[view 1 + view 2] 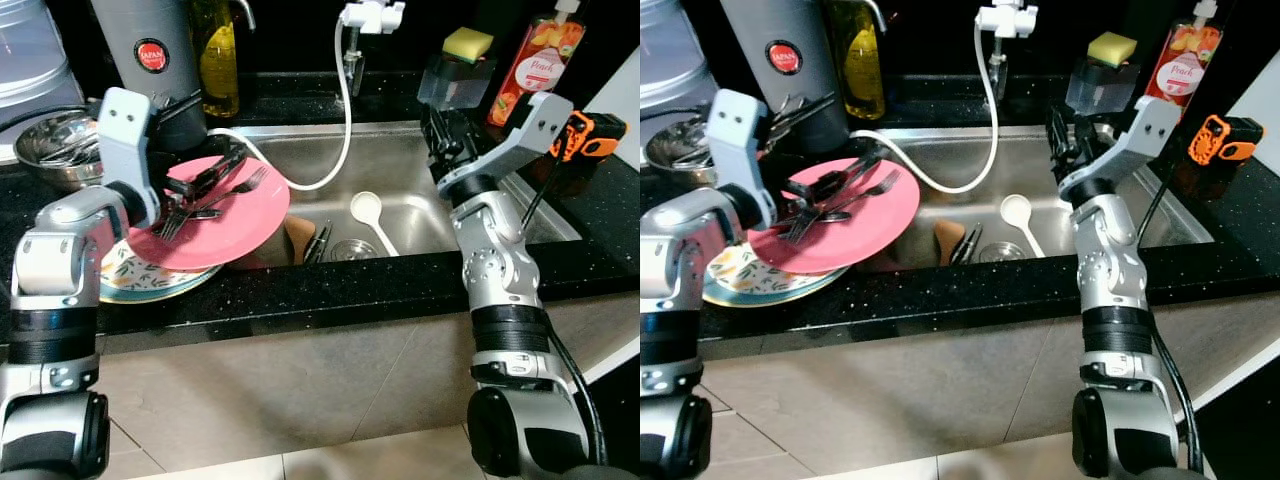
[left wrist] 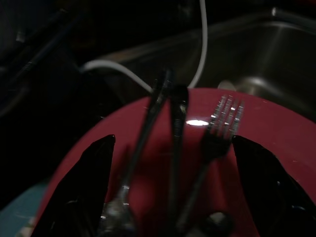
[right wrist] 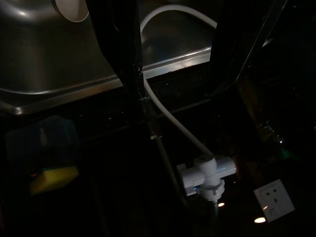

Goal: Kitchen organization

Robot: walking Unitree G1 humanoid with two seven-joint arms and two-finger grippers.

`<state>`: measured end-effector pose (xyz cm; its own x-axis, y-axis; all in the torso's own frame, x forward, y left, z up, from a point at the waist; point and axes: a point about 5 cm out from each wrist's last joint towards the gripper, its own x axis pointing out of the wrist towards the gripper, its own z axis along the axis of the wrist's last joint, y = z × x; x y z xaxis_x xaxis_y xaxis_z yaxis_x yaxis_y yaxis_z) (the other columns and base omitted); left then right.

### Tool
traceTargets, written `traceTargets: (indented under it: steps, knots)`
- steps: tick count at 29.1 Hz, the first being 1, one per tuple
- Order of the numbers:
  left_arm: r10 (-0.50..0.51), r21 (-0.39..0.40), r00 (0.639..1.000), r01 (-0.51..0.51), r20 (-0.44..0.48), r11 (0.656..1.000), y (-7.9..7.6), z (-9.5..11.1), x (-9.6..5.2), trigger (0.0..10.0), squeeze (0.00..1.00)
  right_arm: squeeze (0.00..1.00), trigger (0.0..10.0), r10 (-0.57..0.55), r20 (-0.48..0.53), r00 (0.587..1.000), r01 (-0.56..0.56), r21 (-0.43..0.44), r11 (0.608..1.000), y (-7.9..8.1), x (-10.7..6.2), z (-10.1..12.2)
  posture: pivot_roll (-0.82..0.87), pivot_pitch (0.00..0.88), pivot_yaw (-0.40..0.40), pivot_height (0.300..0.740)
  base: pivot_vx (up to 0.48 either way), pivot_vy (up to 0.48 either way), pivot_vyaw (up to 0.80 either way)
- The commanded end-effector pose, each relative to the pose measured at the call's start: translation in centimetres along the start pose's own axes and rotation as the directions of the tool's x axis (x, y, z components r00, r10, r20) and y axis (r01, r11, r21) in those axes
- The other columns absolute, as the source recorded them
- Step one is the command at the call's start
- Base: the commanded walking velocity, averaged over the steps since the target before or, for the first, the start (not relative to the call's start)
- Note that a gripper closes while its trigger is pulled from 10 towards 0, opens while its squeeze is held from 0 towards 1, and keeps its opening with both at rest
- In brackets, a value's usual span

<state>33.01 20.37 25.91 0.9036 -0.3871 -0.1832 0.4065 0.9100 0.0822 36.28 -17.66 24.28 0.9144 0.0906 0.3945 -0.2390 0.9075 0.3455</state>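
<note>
Hovering spread over forks (image 1: 205,200) on the pink plate (image 1: 245,225), left end effector (image 1: 205,185) grips nothing; right end effector (image 1: 440,135) spread; sink (image 1: 450,215) items remain.

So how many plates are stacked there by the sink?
2: a pink plate on top, carrying forks and overhanging the sink edge, and a patterned plate beneath it on the counter. More could be hidden between them.

Two silver, segmented robot arms with black joint bands rise from the lower left and lower right of the frame. A black cable runs along the right arm (image 1: 510,330). Each ends in black fingers.
</note>
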Motion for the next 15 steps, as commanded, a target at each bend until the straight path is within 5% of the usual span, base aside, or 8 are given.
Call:
traceTargets:
  steps: [1,4,7,10,13,15]
  knots:
    - [-0.008,0.004,0.999,0.008,-0.050,1.000,-0.7,0.2,0.3,10.0,0.00,0.00,10.0,-0.019,0.005,1.000,0.019,0.000,1.000,-0.4,-0.2,0.2,0.26,0.000,-0.022,0.740,0.000,0.000,0.00]
    - [-0.040,-0.097,0.993,0.029,-0.111,0.995,-0.7,0.1,0.3,10.0,0.00,0.00,10.0,-0.018,0.001,1.000,0.018,0.001,1.000,-0.3,-0.2,0.0,0.27,0.000,-0.024,0.740,0.000,0.000,0.00]
    - [-0.038,-0.068,0.998,0.034,-0.055,0.997,-0.8,0.7,-0.1,10.0,0.00,0.00,10.0,-0.013,-0.002,1.000,0.013,0.003,1.000,-0.2,-0.1,0.0,0.27,0.000,-0.026,0.740,0.000,0.000,0.00]
    - [-0.015,0.132,0.998,0.006,0.068,0.991,-0.6,1.1,-1.2,10.0,0.00,0.00,10.0,-0.004,-0.010,1.000,0.004,0.003,1.000,0.0,0.0,-0.1,0.27,0.000,-0.033,0.740,0.000,0.000,0.00]
    - [-0.090,0.214,0.995,0.097,-0.040,0.972,-0.7,0.1,-1.9,10.0,0.00,0.00,10.0,0.004,-0.016,1.000,-0.004,0.000,1.000,0.1,0.0,-0.1,0.28,0.000,-0.038,0.740,0.000,0.000,0.00]
    - [-0.040,0.408,0.997,0.065,-0.070,0.910,0.3,0.4,-2.4,10.0,0.00,0.00,10.0,0.008,-0.020,1.000,-0.008,0.001,1.000,0.2,0.0,-0.2,0.29,0.000,-0.041,0.740,0.000,0.000,0.00]
